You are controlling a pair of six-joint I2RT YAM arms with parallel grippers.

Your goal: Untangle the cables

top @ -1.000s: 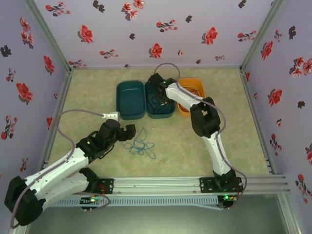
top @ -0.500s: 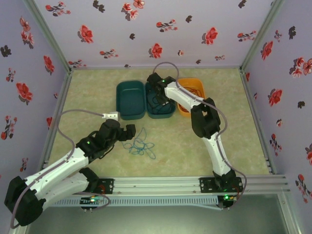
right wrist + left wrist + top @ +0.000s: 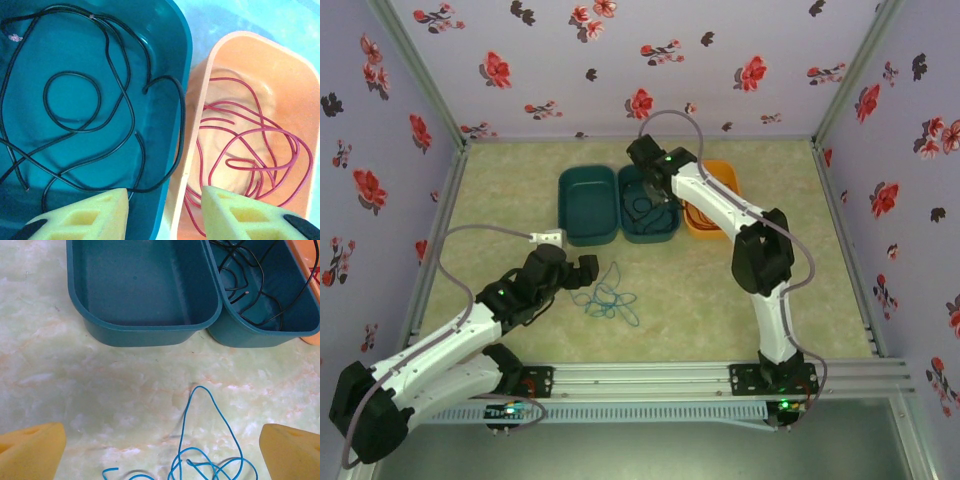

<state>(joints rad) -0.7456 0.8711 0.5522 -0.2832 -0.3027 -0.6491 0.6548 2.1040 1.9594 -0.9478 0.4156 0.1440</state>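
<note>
The sorting seems almost finished. The right tool (image 3: 164,212) hangs released, with nothing between its fingers, above the border of two bins. The black cable (image 3: 100,97) lies below and to its left in the middle teal bin (image 3: 185,60), and the red cable (image 3: 235,162) lies below and to its right in the orange bin (image 3: 260,50). The blue cable (image 3: 607,298) is loose on the surface (image 3: 100,385), directly under the left tool (image 3: 160,455), which is also released and empty. The empty teal bin (image 3: 140,335) stands ahead of this tool. Probably the next move is to lower the left tool, close it on one strand, and carry the cable forward into that bin. Whether the blue loops are knotted is hard to tell.
</note>
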